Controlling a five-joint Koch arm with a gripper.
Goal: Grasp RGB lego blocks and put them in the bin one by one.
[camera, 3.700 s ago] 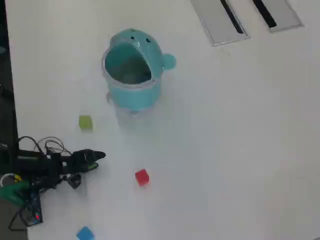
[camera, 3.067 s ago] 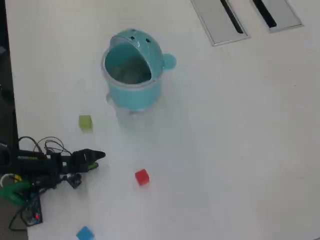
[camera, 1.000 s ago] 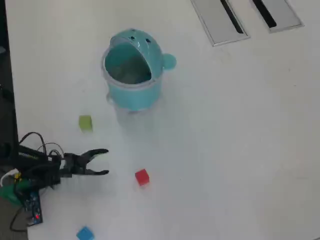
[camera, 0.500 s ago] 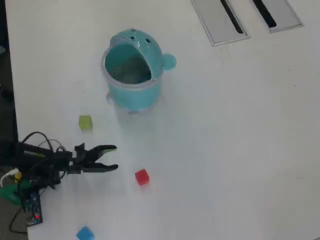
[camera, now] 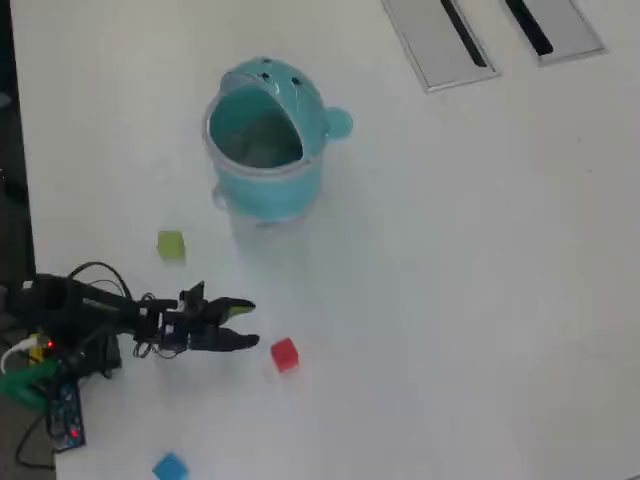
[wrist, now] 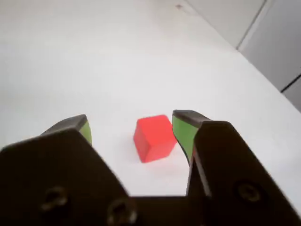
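Note:
The red block lies on the white table, just right of my open gripper in the overhead view. In the wrist view it sits between and a little beyond the green-padded fingertips, nearer the right one, touching neither. My gripper holds nothing. The yellow-green block rests up and left of the gripper. The blue block is at the bottom edge. The teal bin stands at the top, its opening showing nothing inside.
Two grey slotted panels lie flush in the table at the top right. The table's left edge runs beside the arm base and its loose cables. White tabletop stretches right of the red block.
The gripper stayed open and the arm reached rightward across the table toward the red block. The blocks and bin stayed where they were.

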